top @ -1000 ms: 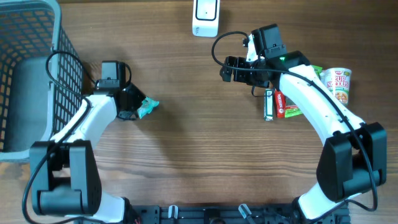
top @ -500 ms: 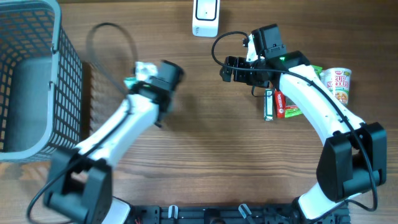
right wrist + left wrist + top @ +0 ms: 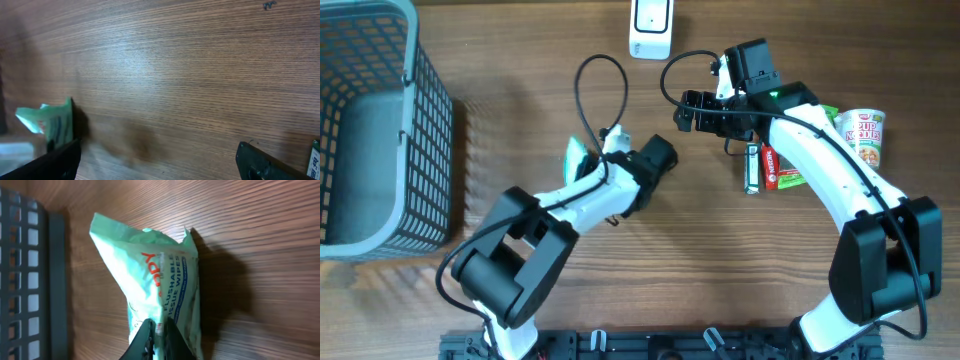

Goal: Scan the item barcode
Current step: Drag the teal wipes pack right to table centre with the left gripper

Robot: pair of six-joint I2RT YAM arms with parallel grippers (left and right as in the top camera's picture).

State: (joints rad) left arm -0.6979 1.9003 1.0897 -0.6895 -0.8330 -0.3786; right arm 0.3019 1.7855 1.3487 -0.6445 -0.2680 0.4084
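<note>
My left hand [image 3: 156, 331] is closed on the wipes [image 3: 150, 275]. It has carried them from the basket [image 3: 420, 90] to mid-tabletop [image 3: 720, 260], nearer the scanner [image 3: 651, 28]. My right hand [image 3: 685, 112] stays wide.

Soft warm light, dark shadow beside the wipes pack [image 3: 150, 280]

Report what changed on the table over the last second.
The left claw, shut on the pale green flushable-wipes packet, swung it from beside the grey mesh basket rightward to mid-table, nearer the white scanner. Nothing was let go. The open right claw, cup of noodles and red and green packets stayed put.
</note>
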